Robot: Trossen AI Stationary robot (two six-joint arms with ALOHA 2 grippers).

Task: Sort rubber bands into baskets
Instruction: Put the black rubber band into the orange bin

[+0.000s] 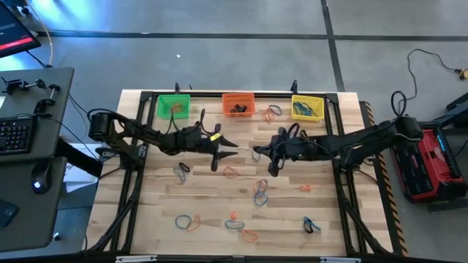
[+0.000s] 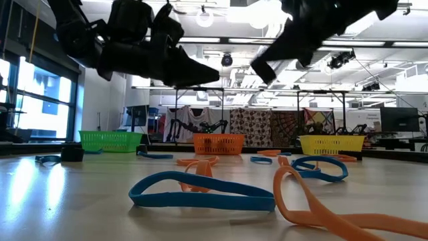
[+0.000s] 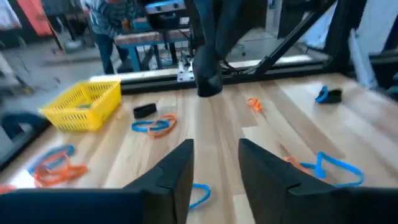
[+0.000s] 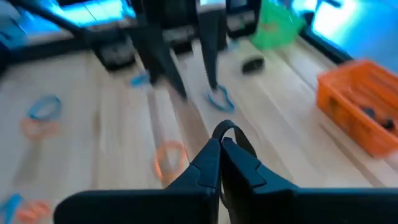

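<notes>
Now right hand pinches black rubber band; left hand open, empty.

Overhead, table-level, 2 wrist views — all sharing the table.

Contents of the green basket and orange basket: orange and black rubber bands, respectively.

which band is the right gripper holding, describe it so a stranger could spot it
Start at the orange basket in the middle of the table's far edge, then come toward the table's centre to the right gripper. A thin dark rubber band loops up from its shut fingertips. Unlike the other bands, it is off the wood and pinched in a gripper.
</notes>
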